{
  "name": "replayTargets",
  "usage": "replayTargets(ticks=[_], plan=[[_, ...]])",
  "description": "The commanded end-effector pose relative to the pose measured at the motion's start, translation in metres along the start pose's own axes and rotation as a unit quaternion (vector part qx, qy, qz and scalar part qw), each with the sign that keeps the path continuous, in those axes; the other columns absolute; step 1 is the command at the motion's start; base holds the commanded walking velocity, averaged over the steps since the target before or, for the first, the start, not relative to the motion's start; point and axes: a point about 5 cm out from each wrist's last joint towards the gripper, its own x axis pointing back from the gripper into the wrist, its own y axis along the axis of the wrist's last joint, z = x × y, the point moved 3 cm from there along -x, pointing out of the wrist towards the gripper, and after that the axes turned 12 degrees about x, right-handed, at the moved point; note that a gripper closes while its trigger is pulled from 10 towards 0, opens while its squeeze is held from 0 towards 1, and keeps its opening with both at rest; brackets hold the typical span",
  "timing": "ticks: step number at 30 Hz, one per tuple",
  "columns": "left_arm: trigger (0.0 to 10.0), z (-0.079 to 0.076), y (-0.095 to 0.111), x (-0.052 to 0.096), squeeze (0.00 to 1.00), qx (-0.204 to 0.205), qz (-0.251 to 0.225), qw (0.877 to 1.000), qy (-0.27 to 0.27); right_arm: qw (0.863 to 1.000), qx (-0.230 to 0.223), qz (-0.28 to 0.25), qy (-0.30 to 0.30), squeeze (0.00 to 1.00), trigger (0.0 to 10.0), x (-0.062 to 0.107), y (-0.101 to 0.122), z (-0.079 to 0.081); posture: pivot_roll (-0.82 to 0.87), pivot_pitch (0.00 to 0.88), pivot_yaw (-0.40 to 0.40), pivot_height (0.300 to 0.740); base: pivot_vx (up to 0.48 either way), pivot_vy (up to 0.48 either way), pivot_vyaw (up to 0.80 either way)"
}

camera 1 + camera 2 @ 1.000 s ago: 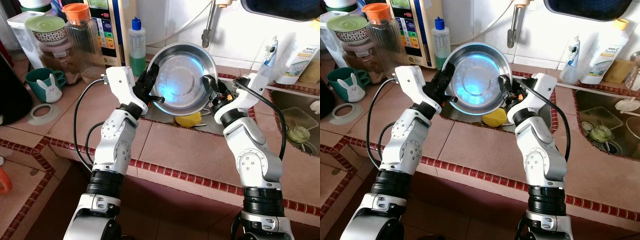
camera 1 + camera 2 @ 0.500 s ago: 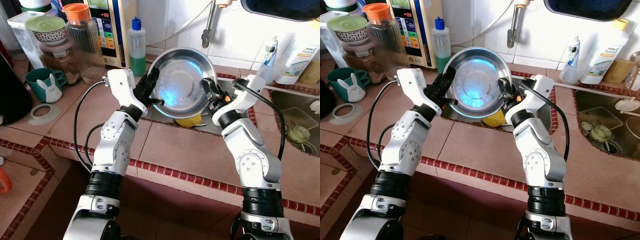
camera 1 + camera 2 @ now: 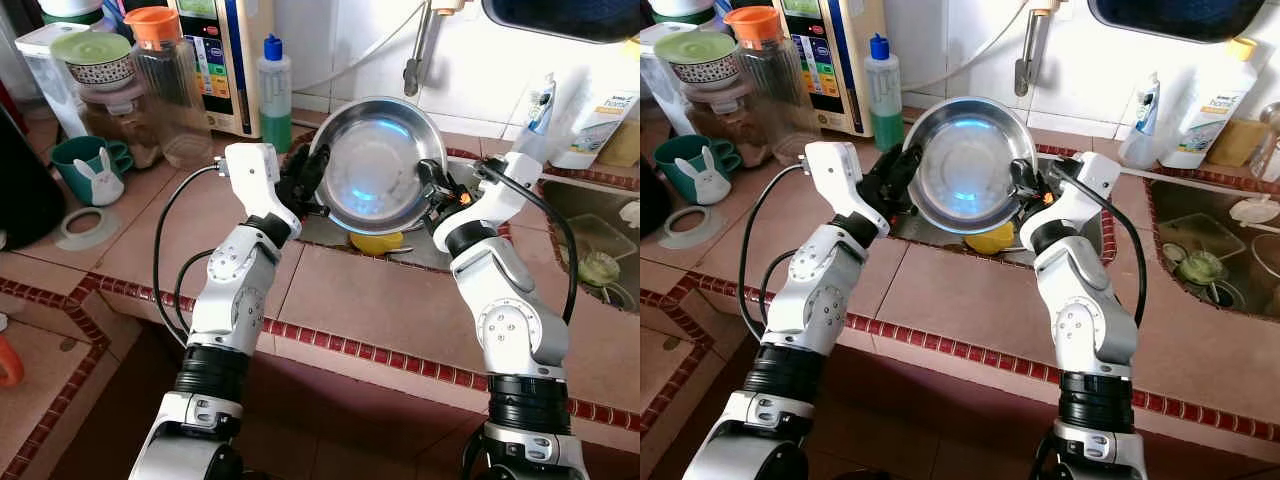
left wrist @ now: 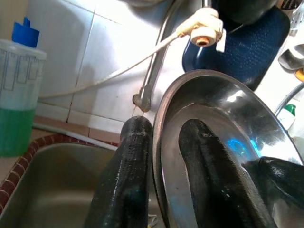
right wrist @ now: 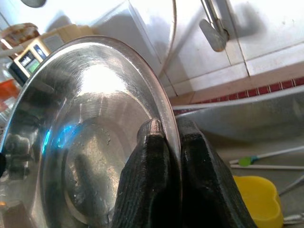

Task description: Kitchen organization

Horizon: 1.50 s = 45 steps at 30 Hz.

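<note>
Over the tiled desk [image 3: 340, 290], the steel bowl [image 3: 380, 165] has been shifted right, pinched by left tool [image 3: 312, 172] and right tool [image 3: 432, 190]; relocation is evidently underway.

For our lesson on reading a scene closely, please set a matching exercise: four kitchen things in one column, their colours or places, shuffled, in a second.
Things:
1. steel bowl
2. rabbit mug
3. sponge
4. jug lid

Descriptions:
A. orange
B. held at its rim by left pincer and right pincer
C. yellow, in the sink
D. green, on the counter

Pairs: 1-B, 2-D, 3-C, 4-A
</note>
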Motion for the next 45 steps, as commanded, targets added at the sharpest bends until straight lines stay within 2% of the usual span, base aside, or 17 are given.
replayTargets(ticks=[1,8,13,15,16,24,25,27,29,30,32,34,35,36,37,42,45], plan=[[10.0,-0.006,0.003,0.0,1.0,-0.008,-0.002,1.0,-0.012,1.0,0.003,-0.009,-0.014,0.0,0.0,-0.002,0.004,-0.004,0.07,0.031,0.002,0.74,0.0,0.0,0.0],[10.0,-0.004,-0.004,0.011,1.0,-0.014,0.014,1.0,-0.014,0.995,0.072,-0.006,-0.072,0.0,0.0,-0.011,0.0,-0.018,0.09,0.029,-0.001,0.74,0.0,0.0,0.0],[10.0,-0.006,-0.015,0.024,1.0,-0.014,0.033,0.999,-0.014,0.98,0.168,-0.005,-0.103,0.0,0.0,-0.023,-0.005,-0.03,0.11,0.028,-0.009,0.74,0.0,0.0,0.0],[10.0,-0.009,-0.021,0.032,1.0,-0.026,0.044,0.999,-0.016,0.954,0.283,-0.013,-0.097,0.0,0.0,-0.031,-0.004,-0.031,0.15,0.028,-0.026,0.74,0.0,0.0,0.0],[10.0,-0.009,-0.021,0.034,1.0,-0.027,0.045,0.998,-0.014,0.948,0.303,-0.014,-0.096,0.0,0.0,-0.032,-0.005,-0.031,0.15,0.028,-0.028,0.74,0.0,0.0,0.0],[10.0,-0.003,-0.039,0.06,1.0,-0.049,0.105,0.993,-0.004,0.939,0.334,0.023,-0.078,0.0,0.0,-0.047,-0.026,-0.031,0.21,0.033,-0.046,0.74,0.0,0.0,0.0],[10.0,-0.002,-0.043,0.064,1.0,-0.049,0.12,0.992,-0.002,0.936,0.344,0.028,-0.072,0.0,0.7,-0.048,-0.029,-0.03,0.21,0.033,-0.046,0.74,0.0,0.0,0.0],[10.0,0.001,-0.051,0.072,1.0,-0.056,0.151,0.987,0.005,0.929,0.363,0.049,-0.056,0.0,3.8,-0.05,-0.037,-0.03,0.22,0.037,-0.043,0.74,0.0,0.0,0.0],[10.0,0.002,-0.053,0.074,1.0,-0.062,0.158,0.986,0.006,0.924,0.375,0.056,-0.049,0.0,3.9,-0.051,-0.04,-0.03,0.22,0.037,-0.042,0.74,0.0,0.0,0.0],[10.0,0.002,-0.053,0.075,1.0,-0.062,0.162,0.985,0.007,0.919,0.389,0.059,-0.042,0.0,5.4,-0.051,-0.041,-0.03,0.22,0.037,-0.041,0.74,0.0,0.0,0.0],[10.0,0.002,-0.055,0.076,1.0,-0.064,0.167,0.984,0.008,0.907,0.415,0.064,-0.032,0.0,5.4,-0.052,-0.043,-0.03,0.22,0.039,-0.039,0.74,0.0,0.0,0.0],[10.0,0.001,-0.056,0.08,1.0,-0.069,0.176,0.982,0.008,0.882,0.465,0.08,-0.013,0.0,10.0,-0.051,-0.05,-0.03,0.23,0.041,-0.039,0.74,0.0,0.0,0.0],[10.0,0.001,-0.057,0.081,0.92,-0.07,0.178,0.981,0.008,0.874,0.478,0.085,-0.01,0.0,10.0,-0.051,-0.052,-0.031,0.23,0.041,-0.039,0.74,0.0,0.0,0.0],[10.0,0.0,-0.057,0.082,0.27,-0.069,0.18,0.981,0.007,0.868,0.488,0.096,-0.006,0.0,10.0,-0.05,-0.055,-0.032,0.23,0.042,-0.039,0.74,0.0,0.0,0.0],[10.0,-0.002,-0.057,0.083,0.0,-0.068,0.181,0.981,0.004,0.857,0.504,0.104,-0.005,0.0,10.0,-0.05,-0.057,-0.034,0.24,0.045,-0.037,0.74,0.0,0.0,0.0],[10.0,-0.006,-0.057,0.086,0.0,-0.064,0.187,0.98,-0.001,0.818,0.56,0.13,-0.009,0.0,10.0,-0.048,-0.061,-0.041,0.25,0.046,-0.033,0.74,0.0,0.0,0.0],[10.0,-0.007,-0.057,0.087,0.0,-0.065,0.189,0.98,-0.002,0.809,0.57,0.142,-0.014,0.0,10.0,-0.048,-0.063,-0.045,0.25,0.047,-0.029,0.74,0.0,0.0,0.0]])
